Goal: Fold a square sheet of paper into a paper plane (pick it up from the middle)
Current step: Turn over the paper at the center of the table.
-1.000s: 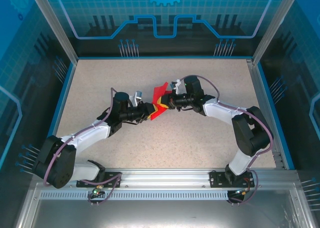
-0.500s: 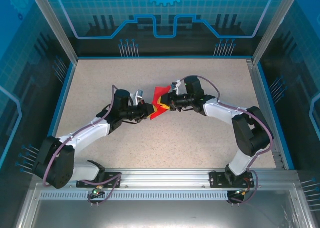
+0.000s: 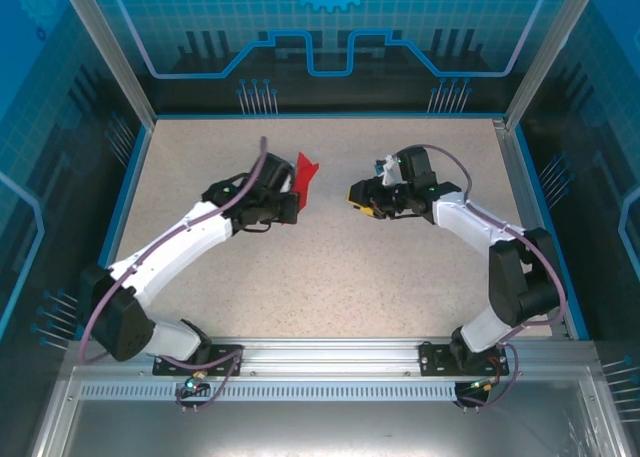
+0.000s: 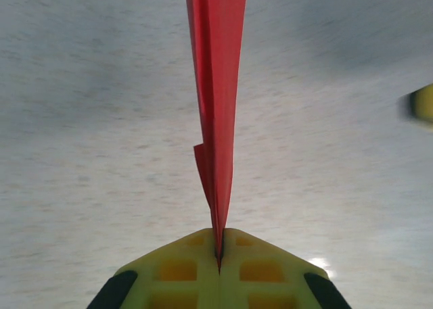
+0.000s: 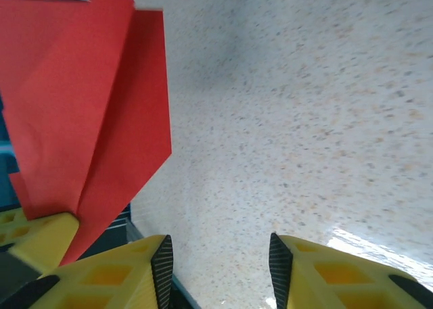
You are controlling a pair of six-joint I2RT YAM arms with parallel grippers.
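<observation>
Paper plane (image 3: 305,172): top view, centre-left, red, clamped in left gripper (image 3: 294,189); right gripper (image 3: 357,195) clear of it, centre-right.
Left wrist view: edge-on, frame centre, pinched between closed fingers (image 4: 183,268).
Right wrist view: upper left; jaws parted over table (image 5: 304,86).

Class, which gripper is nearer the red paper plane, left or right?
Left. The left gripper is shut on the paper plane, pinching its folded edge. The right gripper is open and empty, apart from it to the right.

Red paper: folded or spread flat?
Folded. The red paper shows edge-on as a narrow strip in the shut left gripper; the right wrist view shows overlapping layers.
</observation>
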